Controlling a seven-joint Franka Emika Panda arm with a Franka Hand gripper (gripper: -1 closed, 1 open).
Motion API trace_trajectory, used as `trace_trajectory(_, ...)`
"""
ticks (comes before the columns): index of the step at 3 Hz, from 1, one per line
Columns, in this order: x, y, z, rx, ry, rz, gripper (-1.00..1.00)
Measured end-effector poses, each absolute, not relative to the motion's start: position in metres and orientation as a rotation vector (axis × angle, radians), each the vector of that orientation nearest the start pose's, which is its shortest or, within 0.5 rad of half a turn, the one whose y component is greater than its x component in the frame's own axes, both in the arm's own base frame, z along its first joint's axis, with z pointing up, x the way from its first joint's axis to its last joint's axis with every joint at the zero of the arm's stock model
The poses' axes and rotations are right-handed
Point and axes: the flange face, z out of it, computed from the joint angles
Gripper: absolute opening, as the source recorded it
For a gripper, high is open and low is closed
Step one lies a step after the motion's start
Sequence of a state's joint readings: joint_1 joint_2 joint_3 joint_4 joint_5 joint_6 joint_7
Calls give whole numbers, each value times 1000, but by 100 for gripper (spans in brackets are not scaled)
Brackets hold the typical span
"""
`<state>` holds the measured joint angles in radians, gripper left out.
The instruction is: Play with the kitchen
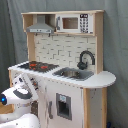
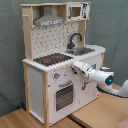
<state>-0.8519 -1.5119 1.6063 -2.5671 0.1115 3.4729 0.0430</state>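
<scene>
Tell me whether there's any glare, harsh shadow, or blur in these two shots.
First exterior view: even, soft light, no glare on the kitchen, everything slightly blurred. Second exterior view: equally soft, a faint shadow under the hood, and the arm blurred like the rest.

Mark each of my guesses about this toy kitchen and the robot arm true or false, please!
1. The kitchen's faucet is black. True.
2. The microwave sits below the counter. False: it sits on the top shelf, beside the grey hood.
3. The hob has red rings. True.
4. The arm is reaching into the sink. False: it is at the cabinet front, below the counter.
5. The oven door has a window. True.
</scene>
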Motion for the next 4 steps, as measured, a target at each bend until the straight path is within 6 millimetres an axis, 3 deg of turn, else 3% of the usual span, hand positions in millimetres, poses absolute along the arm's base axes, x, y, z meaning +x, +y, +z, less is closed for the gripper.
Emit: trace_trajectory(4, 347, 358, 328, 1008, 1376, 1018, -100)
